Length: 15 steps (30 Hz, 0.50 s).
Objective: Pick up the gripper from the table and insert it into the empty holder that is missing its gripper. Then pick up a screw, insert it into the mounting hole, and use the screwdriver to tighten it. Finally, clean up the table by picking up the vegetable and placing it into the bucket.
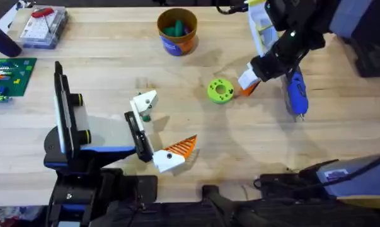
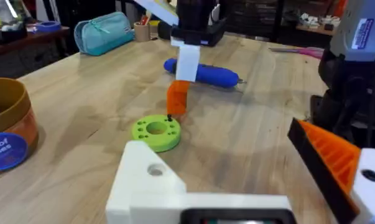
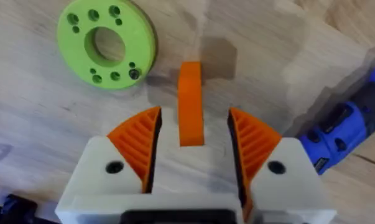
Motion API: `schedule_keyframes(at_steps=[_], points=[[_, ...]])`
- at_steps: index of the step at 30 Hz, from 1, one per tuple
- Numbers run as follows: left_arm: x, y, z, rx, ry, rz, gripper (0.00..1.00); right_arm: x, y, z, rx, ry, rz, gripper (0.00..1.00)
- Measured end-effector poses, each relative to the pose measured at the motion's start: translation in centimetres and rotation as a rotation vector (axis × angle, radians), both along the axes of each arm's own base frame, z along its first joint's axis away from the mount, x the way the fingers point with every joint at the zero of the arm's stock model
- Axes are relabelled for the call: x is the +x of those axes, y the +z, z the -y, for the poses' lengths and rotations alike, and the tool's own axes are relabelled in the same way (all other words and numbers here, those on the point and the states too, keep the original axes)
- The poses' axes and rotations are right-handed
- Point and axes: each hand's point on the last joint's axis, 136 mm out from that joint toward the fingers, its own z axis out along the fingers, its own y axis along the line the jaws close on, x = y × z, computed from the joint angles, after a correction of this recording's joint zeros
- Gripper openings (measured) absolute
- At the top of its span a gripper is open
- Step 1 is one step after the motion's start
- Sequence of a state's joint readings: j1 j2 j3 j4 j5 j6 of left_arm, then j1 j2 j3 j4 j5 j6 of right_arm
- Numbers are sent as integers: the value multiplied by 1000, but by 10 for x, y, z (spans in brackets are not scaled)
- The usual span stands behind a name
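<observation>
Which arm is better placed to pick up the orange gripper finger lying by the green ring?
Right. The right gripper has its open fingers on either side of the gripper on the table, beside the green ring. The left arm sits far off, near the holder.

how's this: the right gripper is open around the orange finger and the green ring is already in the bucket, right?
Not quite: the overhead view shows the green ring lying on the table, not in the bucket. The right gripper is indeed open around the orange finger.
</observation>
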<state>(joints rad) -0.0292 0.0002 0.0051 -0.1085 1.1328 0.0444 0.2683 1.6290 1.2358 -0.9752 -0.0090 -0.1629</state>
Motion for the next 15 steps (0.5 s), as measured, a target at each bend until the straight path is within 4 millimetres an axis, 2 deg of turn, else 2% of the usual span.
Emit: schedule_keyframes(at_steps=[8, 15], points=[[0, 0, 0, 0, 0, 0, 988, 0, -16, 0, -13, 6, -46, 643], [0, 0, 0, 0, 0, 0, 988, 0, -17, 0, -14, 7, -49, 624]])
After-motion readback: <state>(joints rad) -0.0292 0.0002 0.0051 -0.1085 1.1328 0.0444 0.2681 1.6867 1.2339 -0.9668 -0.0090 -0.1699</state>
